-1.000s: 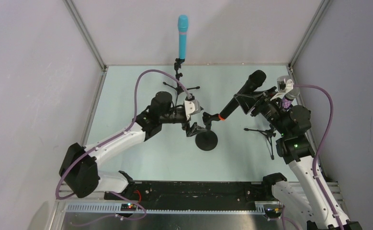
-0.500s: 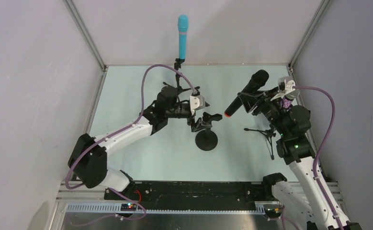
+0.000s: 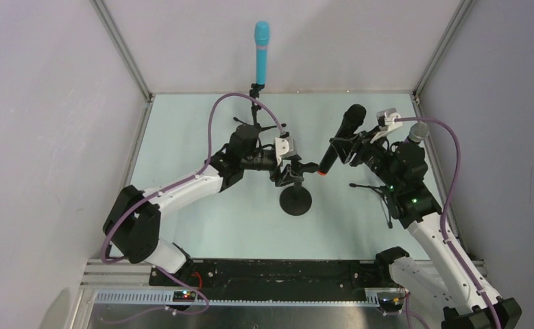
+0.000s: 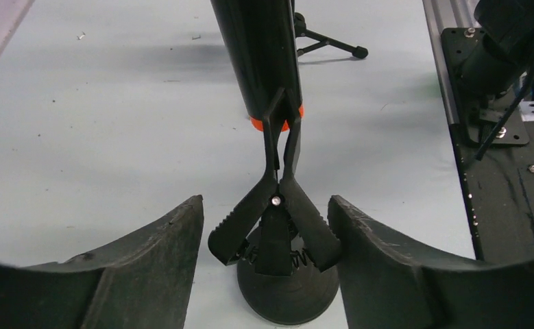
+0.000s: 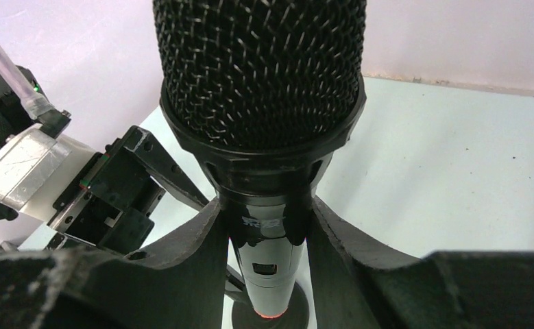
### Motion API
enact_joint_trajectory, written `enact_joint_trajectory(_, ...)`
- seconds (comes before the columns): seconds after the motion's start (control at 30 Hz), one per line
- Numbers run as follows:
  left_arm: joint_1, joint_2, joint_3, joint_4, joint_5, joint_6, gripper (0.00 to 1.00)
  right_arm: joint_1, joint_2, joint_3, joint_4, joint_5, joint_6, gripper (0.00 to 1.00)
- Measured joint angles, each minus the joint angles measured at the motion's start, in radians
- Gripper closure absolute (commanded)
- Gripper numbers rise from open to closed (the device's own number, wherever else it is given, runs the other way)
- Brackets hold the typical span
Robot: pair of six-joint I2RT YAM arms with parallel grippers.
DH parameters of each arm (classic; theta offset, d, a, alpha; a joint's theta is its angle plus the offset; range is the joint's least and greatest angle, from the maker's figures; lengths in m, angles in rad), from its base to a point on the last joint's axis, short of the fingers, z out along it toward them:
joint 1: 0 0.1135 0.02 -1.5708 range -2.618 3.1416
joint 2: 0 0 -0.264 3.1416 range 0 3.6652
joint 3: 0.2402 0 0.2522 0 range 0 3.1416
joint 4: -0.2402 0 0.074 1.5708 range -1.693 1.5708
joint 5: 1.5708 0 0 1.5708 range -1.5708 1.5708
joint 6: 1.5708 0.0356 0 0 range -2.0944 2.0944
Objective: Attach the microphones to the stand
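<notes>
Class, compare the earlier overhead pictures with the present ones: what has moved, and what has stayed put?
The right pincer, shut on the black microphone, has swung its head leftward and stood it steeper, orange end at the clip. The left pincer has reached right to flank that clip. The turquoise microphone and the round-based stand stayed put.

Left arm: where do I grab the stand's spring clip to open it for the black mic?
On the spring clip, pinch the two ribbed handles below the pivot, left gripper straddling them from the arm's side. They splay outward like wings; squeezing should spread the thin tips at the black mic.
</notes>
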Motion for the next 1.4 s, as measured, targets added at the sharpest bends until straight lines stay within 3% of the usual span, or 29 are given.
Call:
enact_joint_trajectory(0.03, 0.000, 0.001, 0.000, 0.000, -0.002, -0.005, 0.69, 0.012, 0.003, 0.000, -0.006, 0.010, -0.009, 1.00)
enact_joint_trajectory(0.1, 0.000, 0.001, 0.000, -0.004, -0.003, -0.023, 0.86, 0.031, 0.008, 0.000, -0.011, 0.027, -0.026, 1.00)
enact_joint_trajectory(0.17, 0.000, 0.001, 0.000, -0.001, -0.001, -0.026, 0.96, 0.048, 0.013, 0.000, -0.018, 0.048, -0.050, 1.00)
enact_joint_trajectory(0.23, 0.002, 0.001, 0.000, 0.000, 0.000, -0.037, 1.00, 0.070, 0.022, 0.000, -0.019, 0.064, -0.065, 1.00)
enact_joint_trajectory(0.8, 0.008, 0.017, 0.018, -0.016, -0.021, -0.045, 1.00, 0.229, 0.077, -0.005, 0.014, 0.172, -0.146, 1.00)
enact_joint_trajectory(1.4, 0.010, 0.019, 0.024, -0.031, -0.026, -0.044, 1.00, 0.366, 0.063, -0.218, 0.363, 0.325, -0.231, 1.00)
